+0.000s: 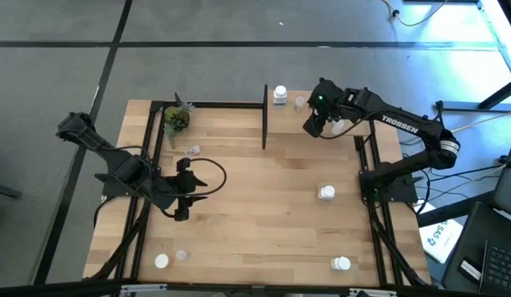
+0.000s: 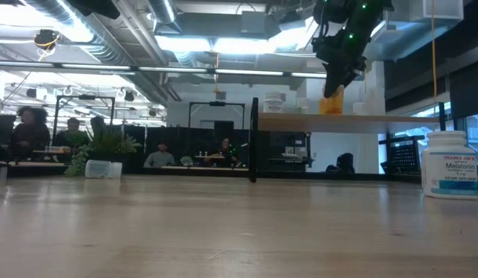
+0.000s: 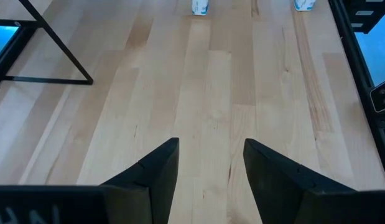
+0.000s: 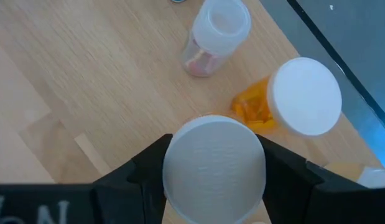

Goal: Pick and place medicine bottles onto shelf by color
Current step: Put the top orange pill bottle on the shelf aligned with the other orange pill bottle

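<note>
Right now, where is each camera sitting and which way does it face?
High: overhead, straight down on table; both arms show.
Low: table height, level toward shelf; right gripper drops in from above.
Left wrist: on left arm, facing bare tabletop; left gripper open.
Right wrist: on right arm, down at shelf; right gripper holds capped bottle.
Shared: low and right wrist both show orange bottle.

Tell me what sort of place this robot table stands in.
Probably an open-plan lab or office workspace: seated people at desks behind the table, exposed ducts and strip lights overhead, and cables trailing on grey floor beside the rig.
</note>
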Robot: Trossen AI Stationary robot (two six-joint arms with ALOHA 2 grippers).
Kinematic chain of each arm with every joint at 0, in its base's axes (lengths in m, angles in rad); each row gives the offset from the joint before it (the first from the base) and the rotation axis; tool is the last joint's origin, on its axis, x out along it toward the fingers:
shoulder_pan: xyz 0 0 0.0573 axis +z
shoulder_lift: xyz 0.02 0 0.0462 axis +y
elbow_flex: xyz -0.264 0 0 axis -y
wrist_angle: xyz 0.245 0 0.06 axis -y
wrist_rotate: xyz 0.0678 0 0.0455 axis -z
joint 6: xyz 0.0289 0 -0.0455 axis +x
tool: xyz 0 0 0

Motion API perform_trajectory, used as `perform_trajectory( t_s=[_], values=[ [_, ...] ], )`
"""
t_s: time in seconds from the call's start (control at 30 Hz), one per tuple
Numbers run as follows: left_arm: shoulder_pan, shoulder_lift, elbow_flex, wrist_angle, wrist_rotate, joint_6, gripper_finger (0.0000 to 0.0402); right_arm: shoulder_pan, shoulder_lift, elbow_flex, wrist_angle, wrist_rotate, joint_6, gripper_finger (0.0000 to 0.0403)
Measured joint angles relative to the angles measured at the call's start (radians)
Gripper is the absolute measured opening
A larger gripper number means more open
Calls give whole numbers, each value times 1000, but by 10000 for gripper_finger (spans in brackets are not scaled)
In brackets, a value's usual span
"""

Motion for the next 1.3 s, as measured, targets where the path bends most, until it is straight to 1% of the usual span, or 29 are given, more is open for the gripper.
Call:
perform_trajectory(
  t_s=[0.43,0.57,0.73,1.3],
  values=[
    [0,0,0,0,0,-5,174,0,3,0,-2,1,0,201],
    [0,0,0,0,0,-6,174,0,3,0,-3,39,1,201],
    [0,0,0,0,0,-6,174,0,3,0,-1,1,0,201],
    [0,0,0,0,0,-7,174,0,4,-1,8,0,-28,201]
  ],
)
